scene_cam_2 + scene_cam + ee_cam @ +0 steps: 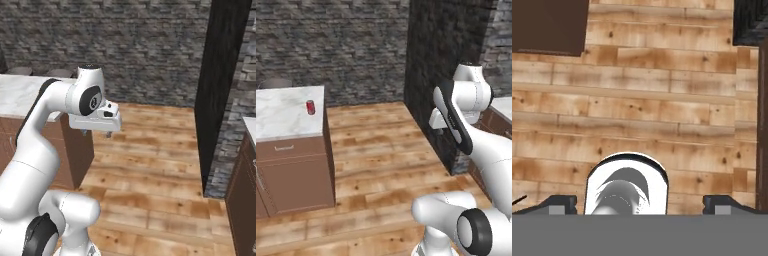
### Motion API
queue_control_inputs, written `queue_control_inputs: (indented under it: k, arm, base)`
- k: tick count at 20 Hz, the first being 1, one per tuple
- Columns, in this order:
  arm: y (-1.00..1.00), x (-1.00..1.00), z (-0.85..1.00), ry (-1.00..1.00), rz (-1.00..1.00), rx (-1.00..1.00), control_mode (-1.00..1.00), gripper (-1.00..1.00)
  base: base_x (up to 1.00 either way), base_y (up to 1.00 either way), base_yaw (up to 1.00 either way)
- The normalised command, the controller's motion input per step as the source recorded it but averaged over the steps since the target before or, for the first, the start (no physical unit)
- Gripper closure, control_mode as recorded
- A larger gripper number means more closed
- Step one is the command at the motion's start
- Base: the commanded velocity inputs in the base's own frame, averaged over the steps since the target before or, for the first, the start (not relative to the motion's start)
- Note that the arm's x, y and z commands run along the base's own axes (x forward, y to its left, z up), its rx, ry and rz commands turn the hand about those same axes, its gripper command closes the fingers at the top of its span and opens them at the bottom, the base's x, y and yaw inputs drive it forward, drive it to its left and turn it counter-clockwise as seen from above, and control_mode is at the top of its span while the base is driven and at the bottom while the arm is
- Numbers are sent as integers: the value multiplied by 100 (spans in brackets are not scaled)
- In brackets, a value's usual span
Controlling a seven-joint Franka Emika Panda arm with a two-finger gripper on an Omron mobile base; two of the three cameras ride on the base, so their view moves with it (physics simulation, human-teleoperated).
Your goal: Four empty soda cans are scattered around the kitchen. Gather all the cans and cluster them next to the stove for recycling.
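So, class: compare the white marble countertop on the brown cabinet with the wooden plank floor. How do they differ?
The white marble countertop is pale and veined; the wooden plank floor is warm brown with knots and seams. The countertop sits raised on a brown cabinet; the floor lies below. The countertop carries a small red soda can; the floor near it carries none. Both are flat and level.

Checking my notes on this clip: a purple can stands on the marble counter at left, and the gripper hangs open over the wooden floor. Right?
Not quite: the soda can is red, not purple, as the left base view shows. It does stand on the marble counter, and the gripper hangs open over the wooden floor.
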Motion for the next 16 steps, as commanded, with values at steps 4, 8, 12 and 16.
queue_control_inputs:
  k: [4, 8, 12, 16]
  arm:
    - [0, 0, 0, 0, 0, 0, 100, -100]
    - [0, 0, 0, 0, 0, 0, 100, -100]
    - [0, 0, 0, 0, 0, 0, 100, -100]
    - [0, 0, 0, 0, 0, 0, 100, -100]
  base:
    - [100, -1, 0]
    - [100, 0, 0]
    - [100, 3, 0]
    - [94, 46, 0]
